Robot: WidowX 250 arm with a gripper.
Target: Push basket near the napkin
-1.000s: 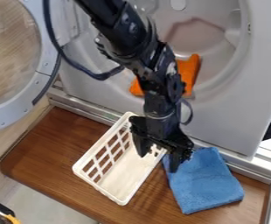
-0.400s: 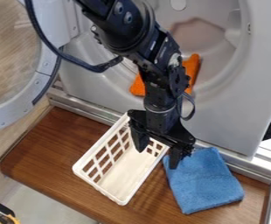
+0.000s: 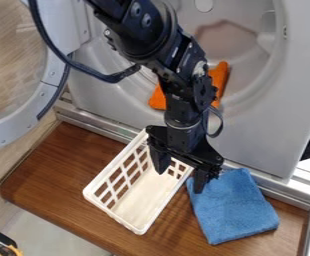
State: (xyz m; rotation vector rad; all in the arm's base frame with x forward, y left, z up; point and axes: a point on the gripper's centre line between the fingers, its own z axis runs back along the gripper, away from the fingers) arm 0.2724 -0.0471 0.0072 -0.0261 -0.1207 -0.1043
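Note:
The black gripper hangs over the back right end of the white basket, its two fingers spread apart and open. One finger is over the basket's inside, the other past its right wall, over the napkin's left edge. The white lattice basket stands upright and slanted on the brown wooden board. Just to its right lies the folded blue napkin, its upper left corner close to the basket's right wall; whether they touch, I cannot tell.
Behind the board stands a grey-white machine front with an orange cloth in its round opening. A round glass door is swung out at the left. A metal rail runs along the board's back edge.
Compared with one second ago, the gripper is slightly higher in the view and the upper arm has shifted a little. The basket and napkin have not visibly moved.

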